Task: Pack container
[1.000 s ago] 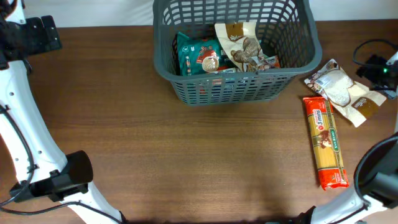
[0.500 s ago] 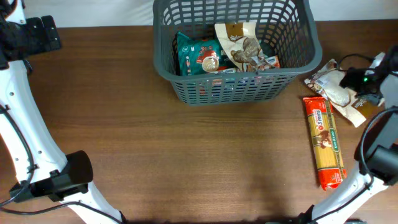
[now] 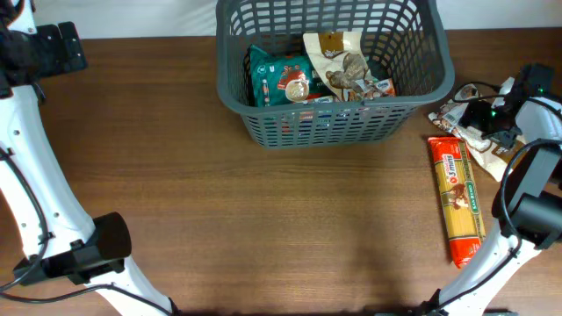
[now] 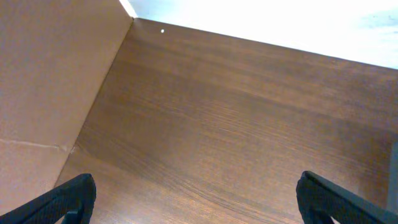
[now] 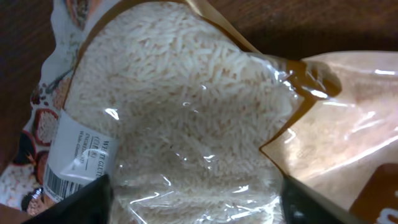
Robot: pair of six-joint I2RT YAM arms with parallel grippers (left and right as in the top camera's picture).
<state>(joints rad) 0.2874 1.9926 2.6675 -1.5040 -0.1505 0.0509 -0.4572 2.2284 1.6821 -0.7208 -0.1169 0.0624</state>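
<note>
The container [image 3: 439,66], a dark grey slotted basket, stands at the table's far middle and holds a teal packet [image 3: 279,79] and a brown-and-white pouch [image 3: 344,68]. To its right a clear bag of white rice [image 3: 471,110] lies on the table, mostly under my right gripper [image 3: 488,116]. In the right wrist view the rice bag [image 5: 180,124] fills the picture and the open gripper [image 5: 198,202] straddles it, fingers wide on both sides. A long orange pasta packet [image 3: 460,198] lies in front of the rice. My left gripper [image 4: 199,199] is open and empty over bare table.
The left arm's body [image 3: 53,46] runs along the left side from the front edge. The right arm's base [image 3: 536,215] stands close beside the pasta packet. A brown panel [image 4: 43,93] borders the table's left side in the left wrist view.
My right gripper has moved left from the table's right edge and come down over the rice bag. The left arm and the basket's contents have not moved.
</note>
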